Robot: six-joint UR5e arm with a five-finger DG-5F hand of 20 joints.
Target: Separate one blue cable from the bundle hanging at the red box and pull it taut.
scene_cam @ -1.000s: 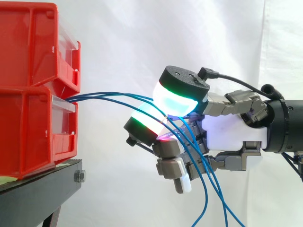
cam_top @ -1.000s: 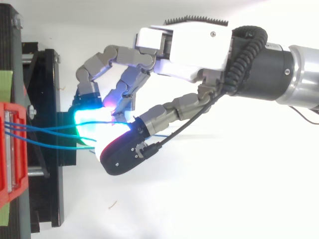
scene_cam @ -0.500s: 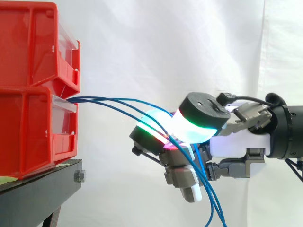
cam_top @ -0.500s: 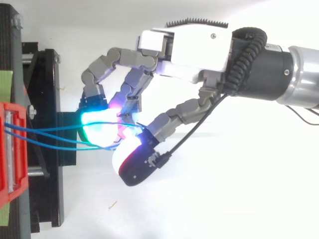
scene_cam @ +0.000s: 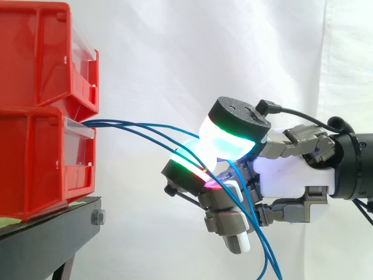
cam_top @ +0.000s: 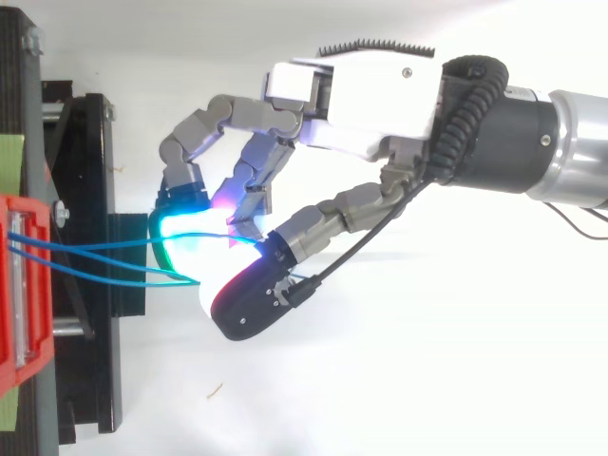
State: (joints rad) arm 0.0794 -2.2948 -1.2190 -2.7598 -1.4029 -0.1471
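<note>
Thin blue cables [scene_cam: 140, 127] leave the front of the lower red bin [scene_cam: 41, 157] and run right to my hand [scene_cam: 291, 175]. They pass between the thumb's cyan-green pad [scene_cam: 230, 140] above and a green-red finger pad [scene_cam: 189, 169] below, then hang down past the palm. The fingers are curled, pinching the cables. In the top view three strands of the blue cables [cam_top: 95, 261] spread apart from the bin [cam_top: 24, 285] to the glowing pads of my hand [cam_top: 361, 85]. The strands sag slightly. How many are pinched is hidden by the pads.
A second red bin [scene_cam: 41, 52] sits stacked on the lower one. Both rest on a black stand [scene_cam: 52, 233] at the left. A white curtain hangs behind.
The thumb came down onto the cables and finger pad, then rose a little and shifted toward the bins. The hand sits slightly lower than a second ago. The cables' loose ends swung closer together.
</note>
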